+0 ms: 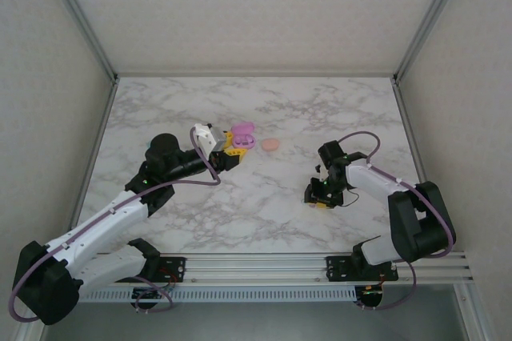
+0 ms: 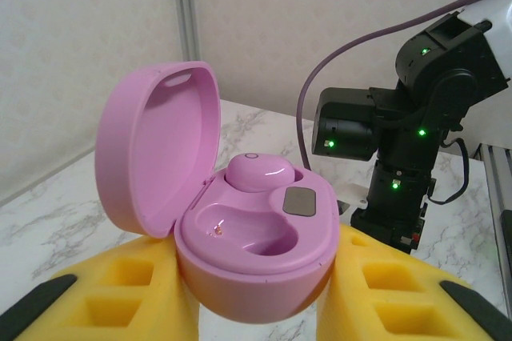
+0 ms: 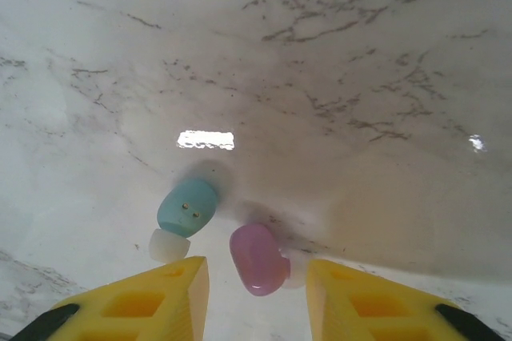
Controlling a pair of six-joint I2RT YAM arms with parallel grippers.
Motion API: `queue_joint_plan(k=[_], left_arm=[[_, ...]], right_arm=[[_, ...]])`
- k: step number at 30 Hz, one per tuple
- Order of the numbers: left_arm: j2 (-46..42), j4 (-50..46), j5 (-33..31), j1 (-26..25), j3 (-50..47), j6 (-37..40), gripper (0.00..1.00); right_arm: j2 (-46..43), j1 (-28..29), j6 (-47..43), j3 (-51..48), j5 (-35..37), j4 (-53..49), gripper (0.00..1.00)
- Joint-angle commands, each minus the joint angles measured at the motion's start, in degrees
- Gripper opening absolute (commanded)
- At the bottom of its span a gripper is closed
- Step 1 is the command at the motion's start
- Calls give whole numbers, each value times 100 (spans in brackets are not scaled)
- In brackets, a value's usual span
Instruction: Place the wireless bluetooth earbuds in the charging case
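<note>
Left gripper (image 2: 256, 309) clamps open glossy pink oval charging case (image 2: 256, 237). Right gripper (image 3: 256, 293), wide, straddles small rounded pink earbud (image 3: 258, 259); closing could knock neighbouring teal earbud (image 3: 186, 206) or squirt pink one away.

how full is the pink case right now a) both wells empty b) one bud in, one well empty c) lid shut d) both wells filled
b: the open pink case has one pink earbud seated, the near well bare.

Case (image 2: 264, 273) in left claw (image 2: 254, 237), earbud (image 2: 260, 173) inside; loose earbud (image 3: 258, 258) on table (image 3: 320, 53) within right claw (image 3: 256, 265).
</note>
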Motion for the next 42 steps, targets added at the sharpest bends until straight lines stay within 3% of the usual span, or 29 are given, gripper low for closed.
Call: queue_joint_plan(k=[1, 14, 22, 42], left_arm=[[-11, 146, 34, -57, -15, 11, 31], [-159, 95, -148, -59, -107, 75, 31], [-272, -10, -210, -52, -135, 111, 31], [-343, -109, -309, -54, -144, 124, 32]], right_arm=[[24, 80, -86, 186, 275, -239, 38], [-156, 670, -14, 641, 1134, -761, 36], [411, 978, -379, 900, 1516, -856, 32], [982, 1202, -617, 1087, 1347, -946, 24]])
